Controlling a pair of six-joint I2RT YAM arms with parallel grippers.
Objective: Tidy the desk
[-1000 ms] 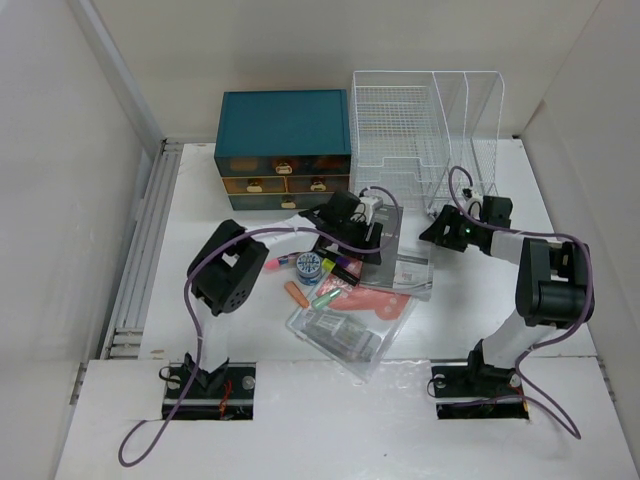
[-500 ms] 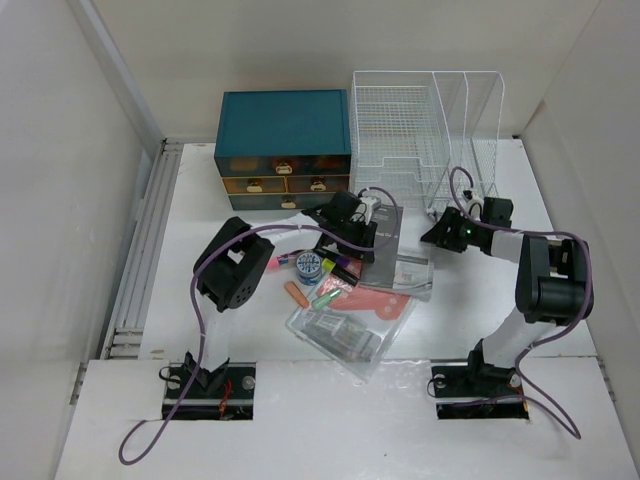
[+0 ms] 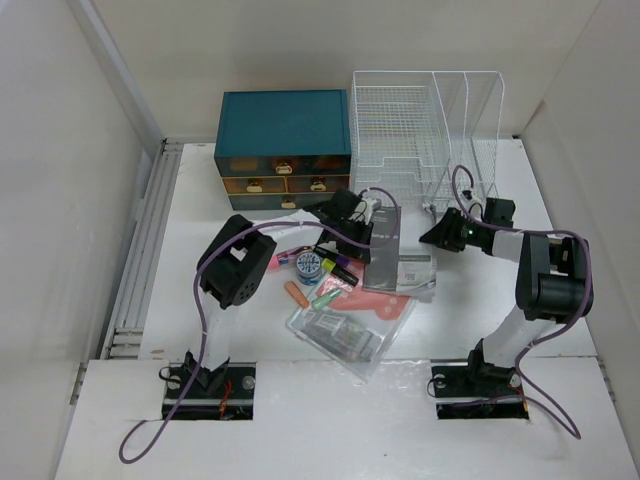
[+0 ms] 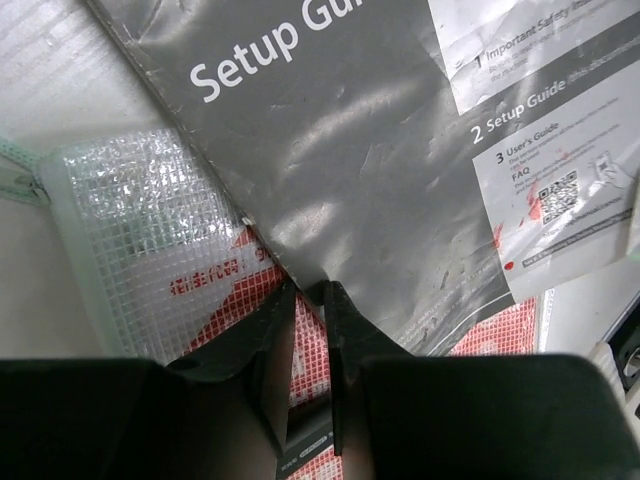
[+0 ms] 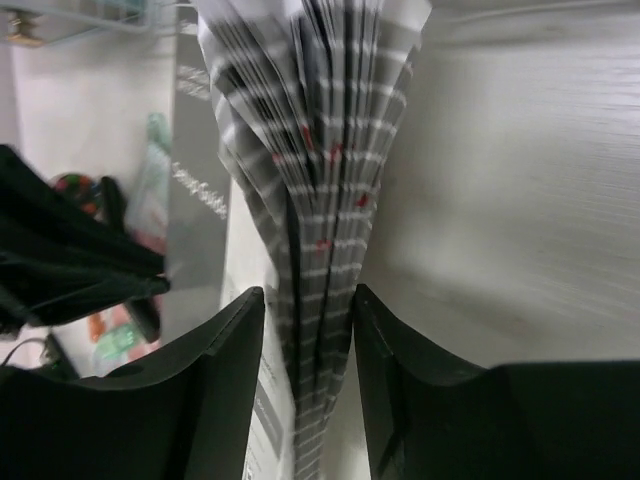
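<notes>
left end effector (image 4: 310, 292): fingers pressed nearly together; pinching the left edge of the grey setup guide (image 4: 340, 180)
right end effector (image 5: 308, 298): fingers straddle the guide's fanned pages; cannot tell whether they clamp them
setup guide: mid-bench between the two arms; its grey cover partly covers a clear mesh pouch (image 4: 140, 220) with red print inside
bench (image 3: 200, 300): white; lies under everything; teal drawer box (image 3: 283, 135) and white wire rack (image 3: 415, 130) stand side by side at its far edge
</notes>
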